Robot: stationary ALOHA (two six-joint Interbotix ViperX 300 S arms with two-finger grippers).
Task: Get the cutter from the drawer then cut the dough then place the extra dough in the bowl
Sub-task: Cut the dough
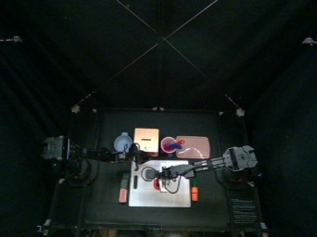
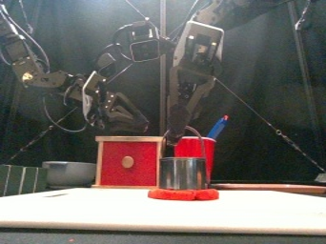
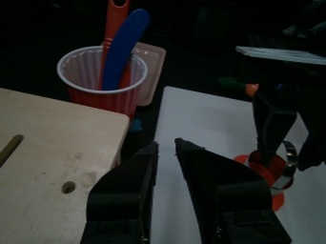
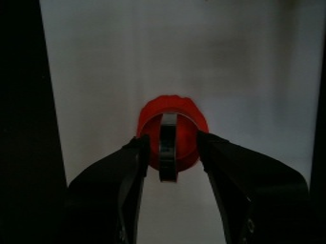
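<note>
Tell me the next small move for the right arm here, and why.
Probably close on the cutter's handle, then press straight down. The right gripper seems open over its wire handle, and the cutter stands upright on the red dough, whose rim shows round its base on the board. I cannot tell whether it has cut through.

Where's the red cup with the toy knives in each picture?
Top view: red cup behind the white board, mid-table.
Front view: behind the cutter, right of the wooden box.
Left wrist view: beside the wooden box's top.
Right wrist view: not in it.
Shared landmark: the white board.
</note>
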